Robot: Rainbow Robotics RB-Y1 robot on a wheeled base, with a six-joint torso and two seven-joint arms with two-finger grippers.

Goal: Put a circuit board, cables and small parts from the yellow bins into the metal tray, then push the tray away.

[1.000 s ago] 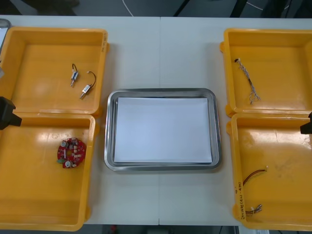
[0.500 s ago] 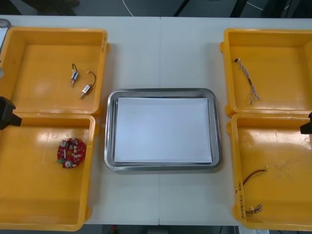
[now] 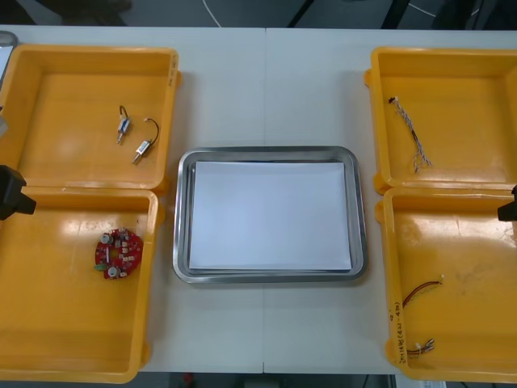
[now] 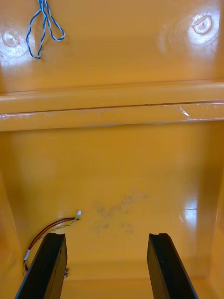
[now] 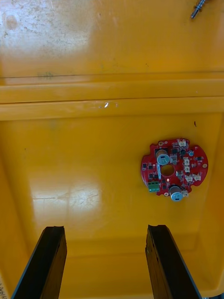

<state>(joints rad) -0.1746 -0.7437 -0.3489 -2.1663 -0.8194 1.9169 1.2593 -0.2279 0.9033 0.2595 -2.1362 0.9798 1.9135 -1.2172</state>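
Observation:
A round red circuit board (image 3: pixel 118 252) (image 5: pixel 174 168) lies in the near left yellow bin (image 3: pixel 48 356). My left gripper (image 5: pixel 105 229) (image 3: pixel 10 194) hangs open above that bin, with the board ahead of its fingers and off to one side. Two small metal parts (image 3: pixel 133 136) lie in the far left bin. My right gripper (image 4: pixel 106 236) (image 3: pixel 509 208) is open over the near right bin, with a red and yellow cable (image 4: pixel 49 229) (image 3: pixel 422 291) beside one finger. A blue and white cable (image 3: pixel 410 133) (image 4: pixel 43 25) lies in the far right bin. The metal tray (image 3: pixel 271 152) sits at the centre, white inside.
A grey and dark cable (image 3: pixel 420 348) lies at the near right bin's front corner. Bin walls (image 4: pixel 112 107) (image 5: pixel 112 98) stand ahead of both grippers. Bare table (image 3: pixel 271 89) stretches beyond the tray.
My left gripper has shifted slightly toward the table's near edge. The right arm and all the objects are unchanged.

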